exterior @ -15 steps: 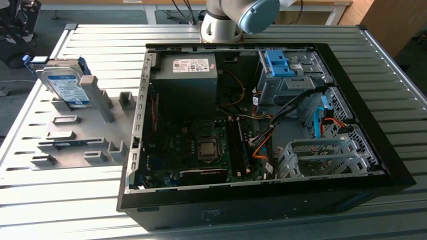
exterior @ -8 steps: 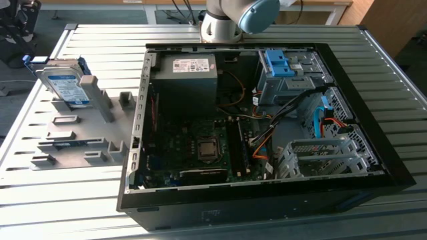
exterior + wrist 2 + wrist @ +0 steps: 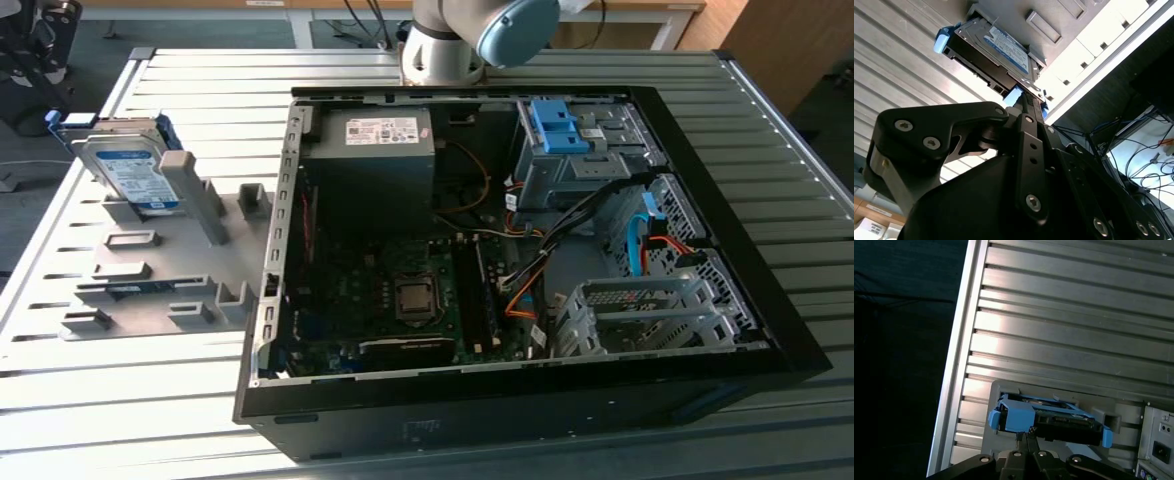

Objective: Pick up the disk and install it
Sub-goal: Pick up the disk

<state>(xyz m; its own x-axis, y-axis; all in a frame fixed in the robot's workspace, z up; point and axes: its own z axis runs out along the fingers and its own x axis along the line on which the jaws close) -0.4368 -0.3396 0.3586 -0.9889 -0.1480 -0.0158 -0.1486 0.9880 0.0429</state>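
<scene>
Gripper (image 3: 1024,435), jaws drawn together on nothing, pointed toward the disk (image 3: 1046,417), which stood on edge ahead of it, apart, in a grey fixture plate (image 3: 174,275) on a ribbed aluminium table (image 3: 1064,315), with dark floor (image 3: 899,365) past the table's edge beyond.

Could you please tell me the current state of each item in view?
disk: standing upright in the grey rack, not yet picked up.
computer case: lying on its side, open, side panel off.
drive cage: empty.
gripper: shut, holding nothing.
</scene>
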